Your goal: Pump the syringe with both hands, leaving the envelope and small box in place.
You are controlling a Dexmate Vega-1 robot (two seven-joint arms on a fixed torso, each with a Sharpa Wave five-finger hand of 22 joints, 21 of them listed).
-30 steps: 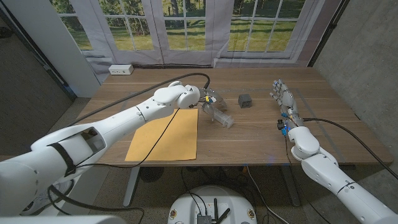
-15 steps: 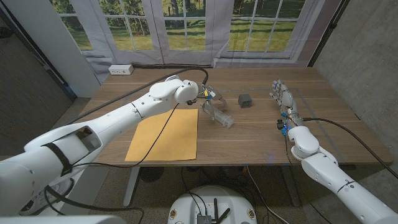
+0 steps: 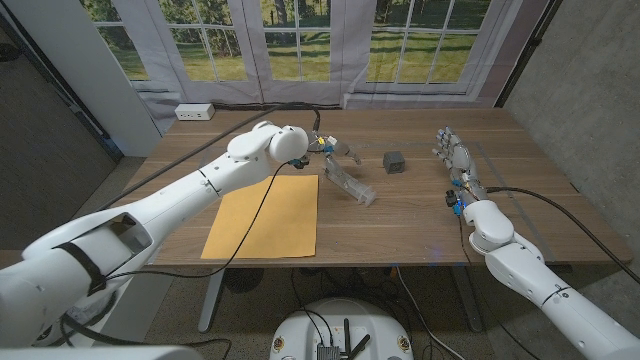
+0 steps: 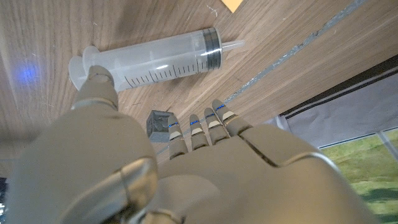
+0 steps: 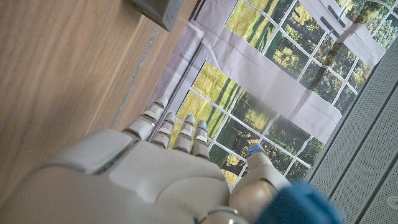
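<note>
The clear syringe (image 3: 349, 182) lies mid-table beside the yellow envelope (image 3: 264, 217), black graduation marks on its barrel too small to read. The left hand (image 3: 327, 147) hovers just behind it, fingers spread, empty. Small dark box (image 3: 394, 161) near; right hand (image 3: 458, 160) well apart, open

Small dark grey box (image 5: 157, 10) cut off by the right wrist picture's edge, and half hidden (image 4: 159, 125) behind the white left hand's fingers (image 4: 198, 127), clear plastic syringe's flange end (image 4: 84, 62) partly covered by the thumb.
</note>
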